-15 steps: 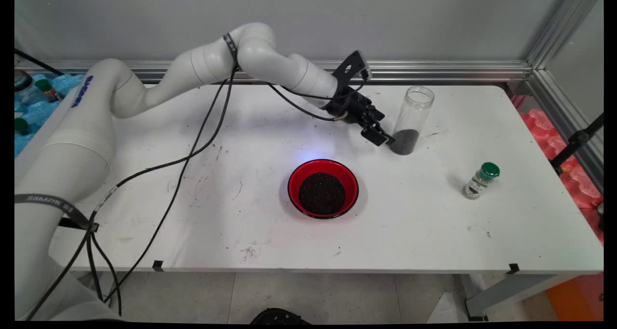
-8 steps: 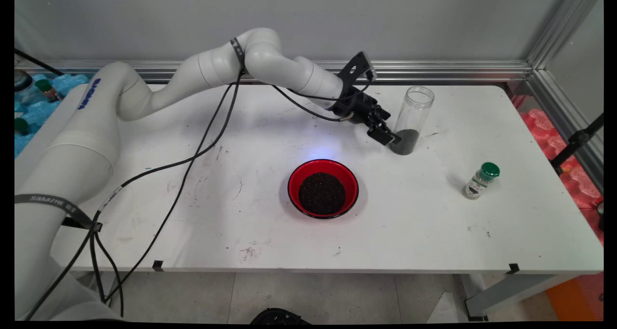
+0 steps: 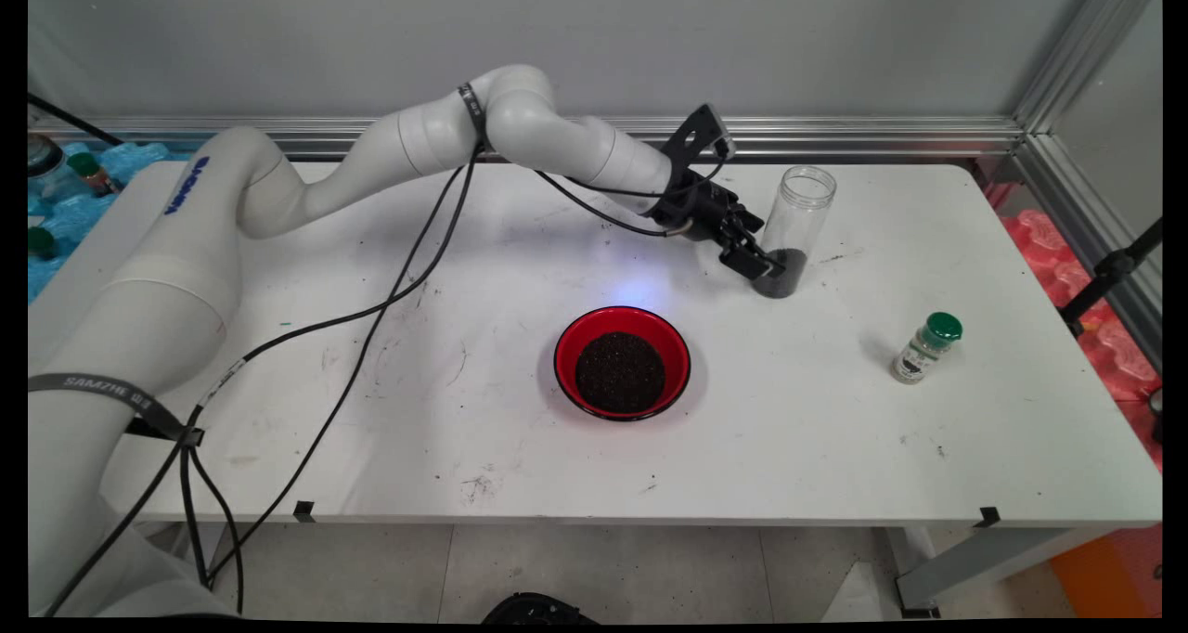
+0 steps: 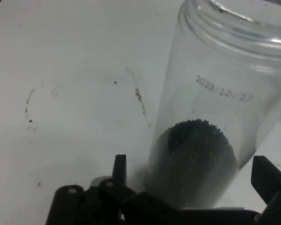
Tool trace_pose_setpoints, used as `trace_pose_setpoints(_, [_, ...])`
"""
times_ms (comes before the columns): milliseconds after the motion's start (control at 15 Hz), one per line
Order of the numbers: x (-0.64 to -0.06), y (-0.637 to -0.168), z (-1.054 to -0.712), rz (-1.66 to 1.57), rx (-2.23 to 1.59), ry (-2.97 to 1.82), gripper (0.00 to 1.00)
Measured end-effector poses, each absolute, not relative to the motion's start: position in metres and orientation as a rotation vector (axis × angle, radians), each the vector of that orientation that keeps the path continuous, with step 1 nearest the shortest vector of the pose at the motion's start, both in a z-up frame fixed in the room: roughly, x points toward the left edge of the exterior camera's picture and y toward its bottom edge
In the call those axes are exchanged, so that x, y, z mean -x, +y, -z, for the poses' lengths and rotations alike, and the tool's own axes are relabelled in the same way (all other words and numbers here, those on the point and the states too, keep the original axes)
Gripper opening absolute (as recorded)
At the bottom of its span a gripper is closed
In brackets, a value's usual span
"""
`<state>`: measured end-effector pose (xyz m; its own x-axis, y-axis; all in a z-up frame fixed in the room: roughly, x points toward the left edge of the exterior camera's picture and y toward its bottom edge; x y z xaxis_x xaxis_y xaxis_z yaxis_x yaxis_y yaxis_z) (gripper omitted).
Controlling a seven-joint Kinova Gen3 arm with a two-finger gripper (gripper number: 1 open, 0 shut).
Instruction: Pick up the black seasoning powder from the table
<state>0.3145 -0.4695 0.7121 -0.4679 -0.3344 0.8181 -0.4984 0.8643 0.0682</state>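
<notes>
A tall clear plastic jar [image 3: 796, 227] stands upright and lidless on the far right part of the table, with dark grains filling its bottom. My gripper [image 3: 763, 266] is open at the jar's base, coming in from the left. In the hand view the jar [image 4: 215, 117] rises between the two fingertips [image 4: 119, 168], one at each side of its lower end, with small gaps showing. A date is printed on the jar's wall.
A red bowl [image 3: 622, 361] of dark grains sits at the table's middle, nearer than the jar. A small spice bottle with a green cap [image 3: 925, 347] stands at the right. Black cables [image 3: 371, 308] hang from the arm across the table's left half.
The gripper has moved right, from just left of the jar to around its base. Jar, bowl and spice bottle have not moved.
</notes>
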Motion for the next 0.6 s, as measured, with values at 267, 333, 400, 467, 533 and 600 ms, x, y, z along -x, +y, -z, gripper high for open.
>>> trace_pose_setpoints(267, [-0.307, -0.475, -0.705, -0.221, -0.604, -2.089, 1.00])
trace_pose_setpoints(333, [-0.306, -0.476, -0.704, -0.220, -0.604, -2.087, 1.00])
trace_pose_setpoints(400, [-0.304, -0.477, -0.703, -0.219, -0.604, -2.085, 1.00])
trace_pose_setpoints(467, [-0.303, -0.478, -0.701, -0.218, -0.605, -2.083, 1.00])
trace_pose_setpoints(533, [-0.302, -0.479, -0.700, -0.217, -0.606, -2.081, 1.00])
trace_pose_setpoints(600, [-0.300, -0.480, -0.699, -0.215, -0.607, -2.079, 1.00])
